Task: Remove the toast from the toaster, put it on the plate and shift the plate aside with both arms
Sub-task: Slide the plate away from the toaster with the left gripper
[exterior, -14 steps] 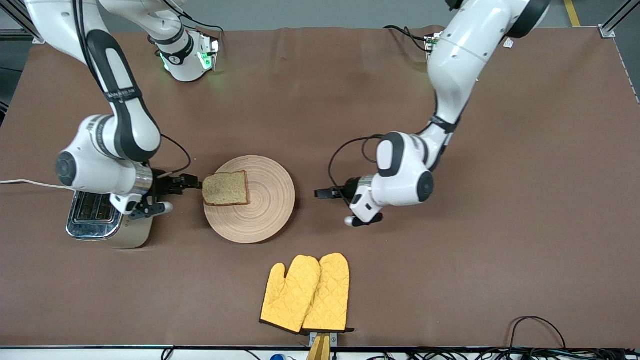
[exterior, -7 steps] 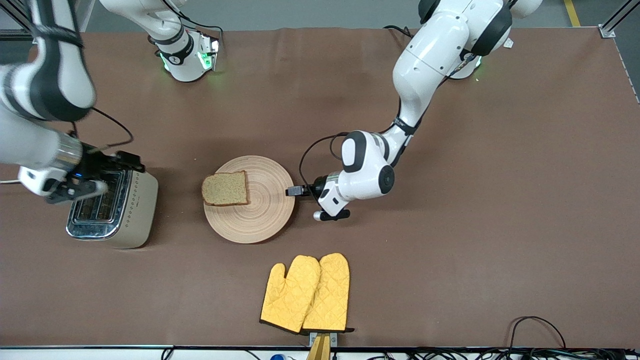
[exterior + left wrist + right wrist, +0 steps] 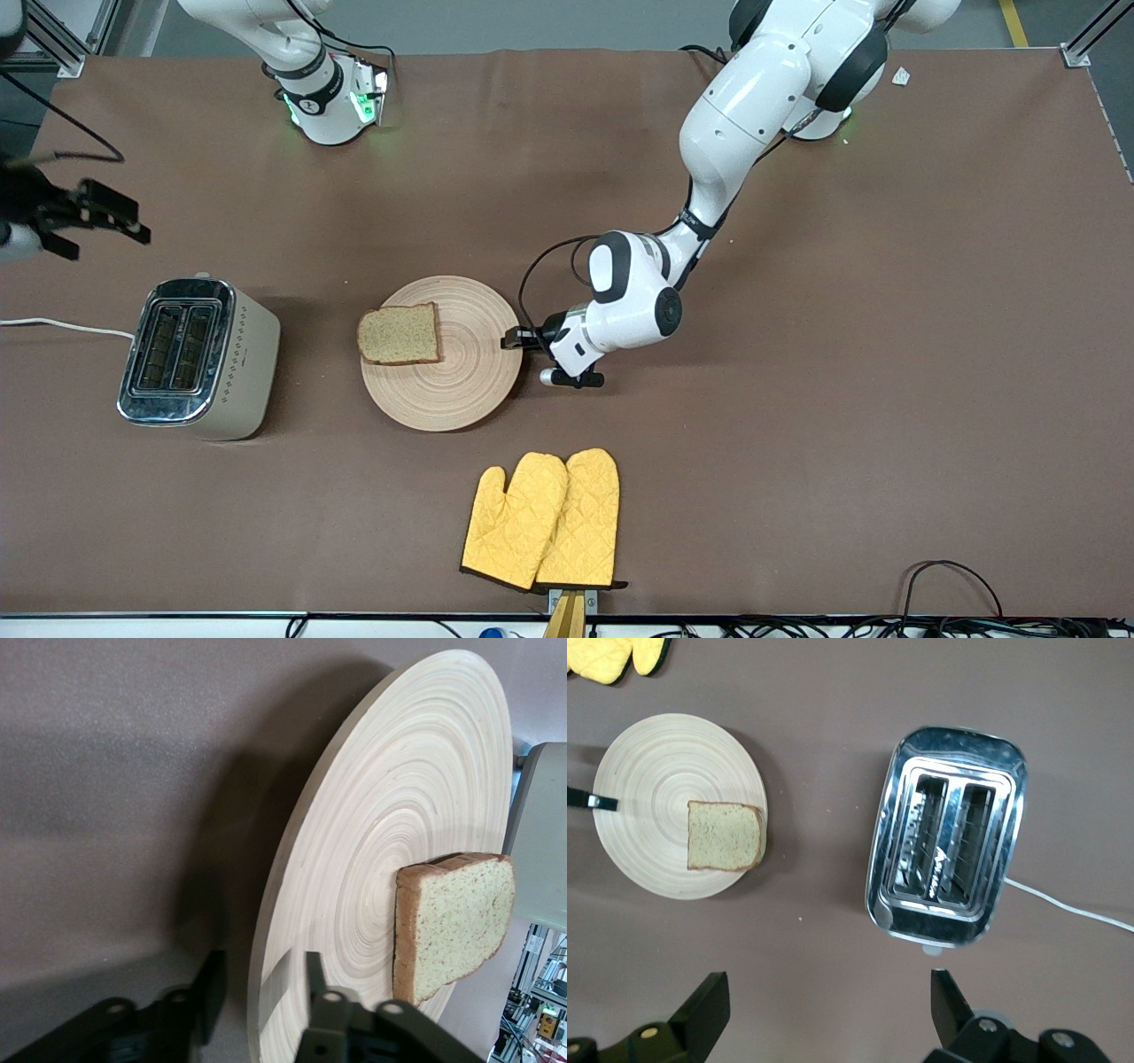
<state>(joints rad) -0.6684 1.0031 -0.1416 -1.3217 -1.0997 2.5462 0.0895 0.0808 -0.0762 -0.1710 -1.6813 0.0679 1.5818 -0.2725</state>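
At the plate's [image 3: 461,390] rim, left hand [image 3: 512,340] straddles it.

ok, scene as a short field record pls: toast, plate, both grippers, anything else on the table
toast: toast lies flat on the plate, off-centre, toward the right arm's end
plate: plate on the table, not lifted
left gripper: left gripper open, one finger above and one below the plate's rim
right gripper: right gripper open, empty, up over the right arm's end of the table
toaster: toaster beside the plate, slots empty
oven mitts: oven mitts nearer the front camera than the plate
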